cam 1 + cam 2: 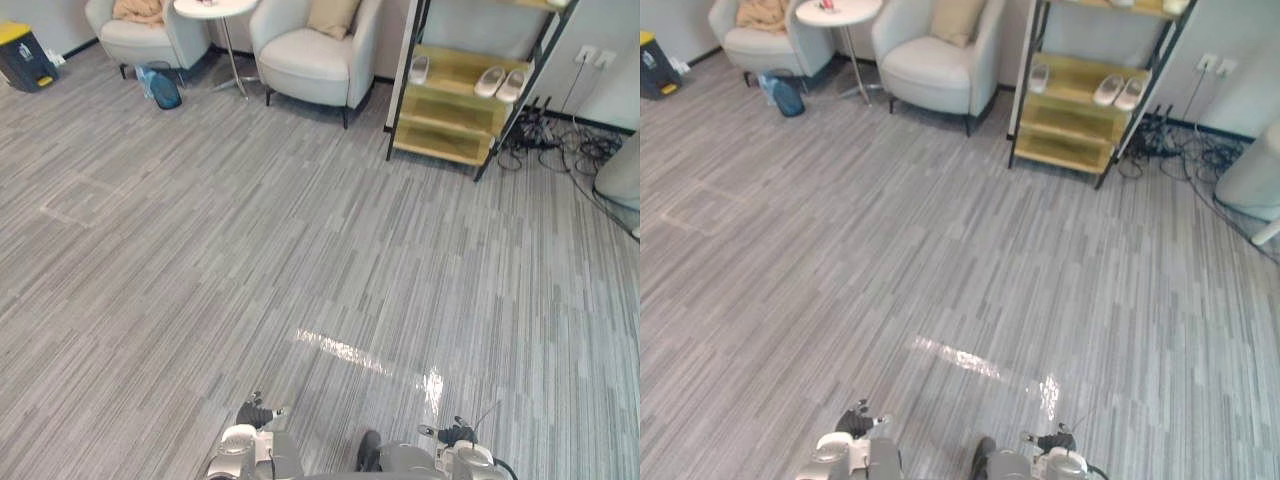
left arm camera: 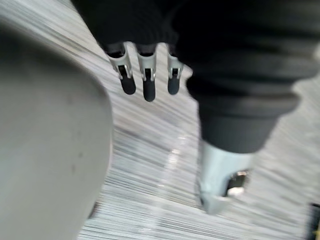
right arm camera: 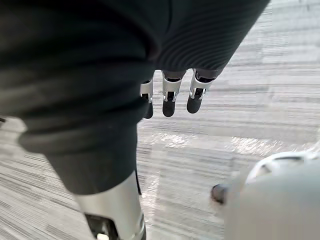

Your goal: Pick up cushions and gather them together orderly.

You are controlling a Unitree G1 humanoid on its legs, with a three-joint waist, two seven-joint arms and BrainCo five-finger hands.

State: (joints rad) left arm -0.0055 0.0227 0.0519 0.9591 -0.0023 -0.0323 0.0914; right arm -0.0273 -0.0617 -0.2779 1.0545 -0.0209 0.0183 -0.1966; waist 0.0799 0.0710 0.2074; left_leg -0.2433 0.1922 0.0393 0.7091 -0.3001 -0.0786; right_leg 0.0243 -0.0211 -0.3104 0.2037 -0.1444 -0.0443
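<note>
Tan cushion (image 1: 332, 15) leans in a grey armchair (image 1: 310, 65), slippers (image 1: 490, 81) on the shelf (image 1: 445, 140); left robot hand (image 2: 149, 84) and right robot hand (image 3: 169, 100) hang straight-fingered, empty.

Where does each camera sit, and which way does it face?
Left eye view: on head, looking down across floor toward armchair, cushion, shelf; arms at lower edge.
Right eye view: same scene, slightly offset.
Left wrist view: along left robot hand, fingers relaxed above floor.
Right wrist view: along right robot hand, same floor.
</note>
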